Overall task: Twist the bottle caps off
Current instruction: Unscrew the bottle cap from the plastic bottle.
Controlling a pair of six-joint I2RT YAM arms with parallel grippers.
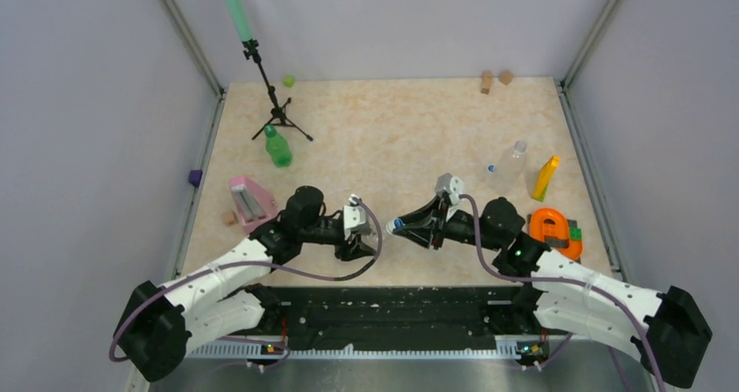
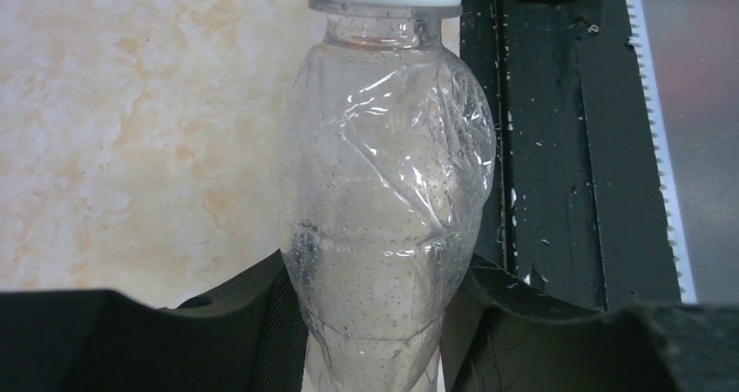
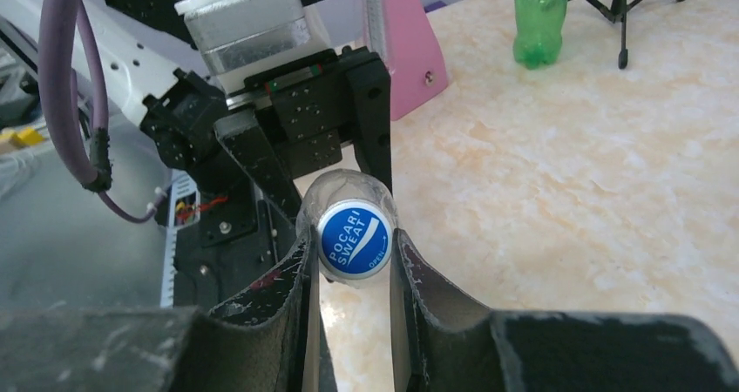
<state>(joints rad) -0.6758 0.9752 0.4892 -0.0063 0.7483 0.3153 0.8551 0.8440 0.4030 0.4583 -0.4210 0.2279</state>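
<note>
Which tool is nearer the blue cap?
Right. The right tool grips the blue cap by its sides; the left tool holds the clear bottle by its body, away from the cap.

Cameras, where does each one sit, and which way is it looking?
Top external: high above and behind the robot, looking down at the table; shows both arms, left gripper and right gripper.
Left wrist: on the left wrist, looking along its fingers at the clear bottle they grip.
Right wrist: on the right wrist, facing the left gripper; its own fingers pinch the blue cap.
Shared: both wrist views show that one bottle, from opposite ends.
</note>
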